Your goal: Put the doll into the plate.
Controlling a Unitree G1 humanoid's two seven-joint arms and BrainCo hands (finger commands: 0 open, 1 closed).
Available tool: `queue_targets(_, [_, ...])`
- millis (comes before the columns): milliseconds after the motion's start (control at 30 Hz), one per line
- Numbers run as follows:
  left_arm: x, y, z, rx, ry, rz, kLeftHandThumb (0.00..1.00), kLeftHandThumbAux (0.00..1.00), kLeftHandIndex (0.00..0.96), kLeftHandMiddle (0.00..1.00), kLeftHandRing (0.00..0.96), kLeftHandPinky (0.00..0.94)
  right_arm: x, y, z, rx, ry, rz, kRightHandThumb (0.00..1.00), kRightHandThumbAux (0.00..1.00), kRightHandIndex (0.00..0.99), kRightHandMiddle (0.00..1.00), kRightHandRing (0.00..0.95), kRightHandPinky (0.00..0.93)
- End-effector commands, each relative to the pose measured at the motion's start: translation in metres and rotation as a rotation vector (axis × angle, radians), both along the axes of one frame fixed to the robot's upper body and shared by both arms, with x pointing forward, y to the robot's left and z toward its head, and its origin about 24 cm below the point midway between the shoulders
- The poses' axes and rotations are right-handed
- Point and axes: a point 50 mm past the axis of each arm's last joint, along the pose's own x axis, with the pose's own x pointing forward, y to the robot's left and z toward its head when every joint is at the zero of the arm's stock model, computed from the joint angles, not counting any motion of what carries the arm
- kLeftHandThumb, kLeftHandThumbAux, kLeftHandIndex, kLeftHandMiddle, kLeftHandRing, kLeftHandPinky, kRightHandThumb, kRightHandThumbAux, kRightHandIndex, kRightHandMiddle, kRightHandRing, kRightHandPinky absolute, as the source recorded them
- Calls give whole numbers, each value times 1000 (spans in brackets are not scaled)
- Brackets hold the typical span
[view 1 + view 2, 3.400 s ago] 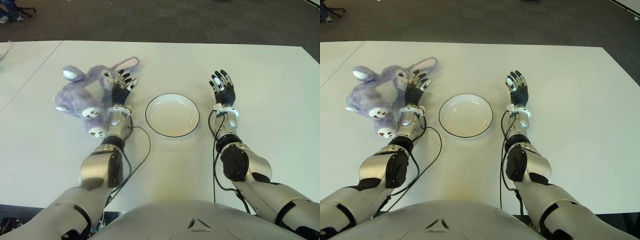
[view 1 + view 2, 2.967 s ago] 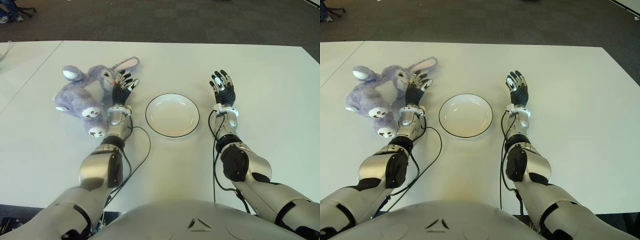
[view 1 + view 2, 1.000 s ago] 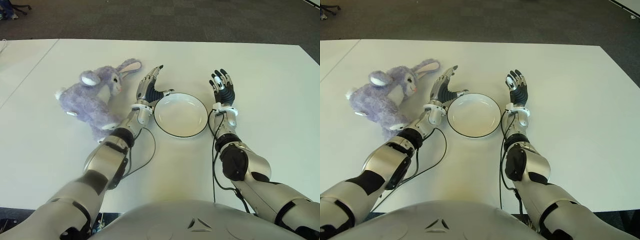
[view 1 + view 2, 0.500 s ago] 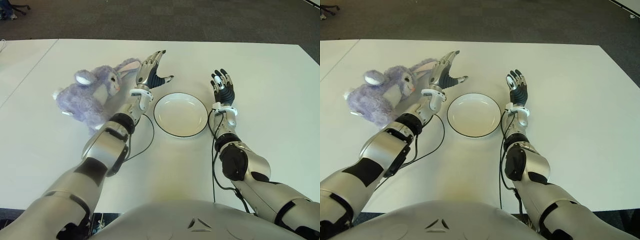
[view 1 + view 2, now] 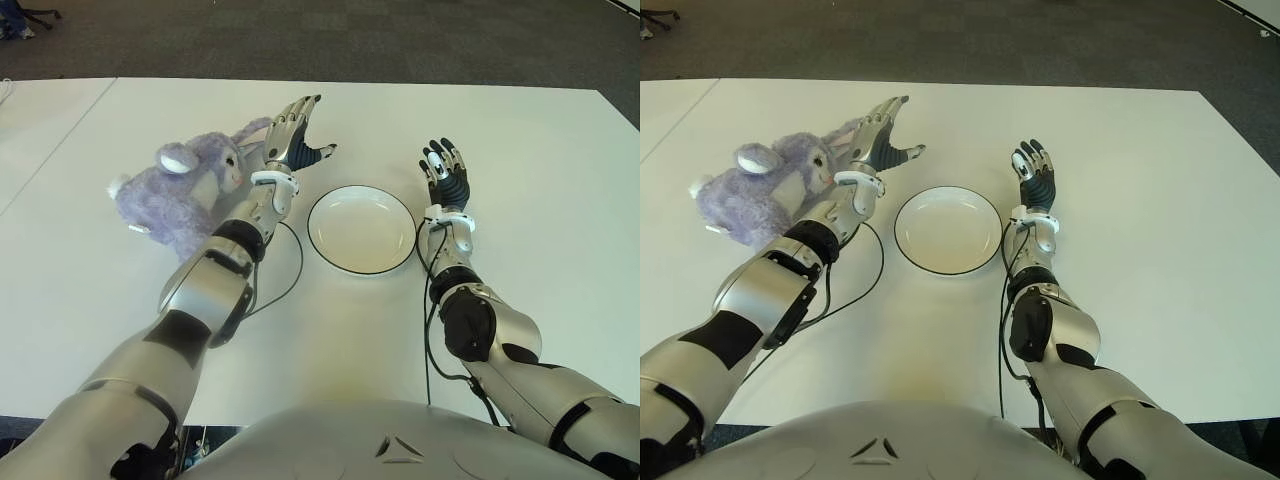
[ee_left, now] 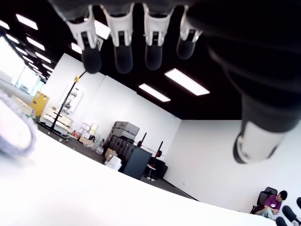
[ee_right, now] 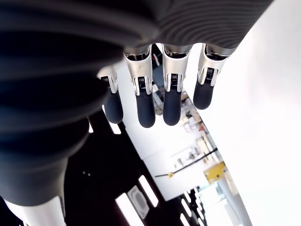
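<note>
No text, label, brand, number or sign can be read in any view, neither on the objects on the table nor in the room behind.

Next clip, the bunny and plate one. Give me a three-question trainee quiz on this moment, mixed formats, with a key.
1. True or false: the purple bunny doll already lies in the plate.
2. Multiple choice: the left hand is (a) closed around the doll, (b) open with fingers spread, beside the doll's head, (c) inside the plate.
3. Fill in: the right hand shows open and idle on the plate's ____ side.

Key
1. False: the doll lies on the white table, left of the plate, which holds nothing.
2. b
3. right
</note>
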Motion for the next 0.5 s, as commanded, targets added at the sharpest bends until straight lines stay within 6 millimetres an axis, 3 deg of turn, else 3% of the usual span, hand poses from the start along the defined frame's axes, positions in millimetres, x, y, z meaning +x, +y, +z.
queue_targets(33, [14,-9,26,37,-12,-15,182,579,51,102,119,160,-81,26,-101,203,457,14,0,771,177,201,160,137])
queue_targets(333, [21,-23,51,35,-62,-19,210,566,56,108,127,165,-80,25,-100,171,471,17,0,769,174,196,159,130])
queue_targets(500, [27,-30,69,34,-85,-13,206,556,51,92,98,111,-80,23,-100,168,474,21,0,756,179,189,153,120])
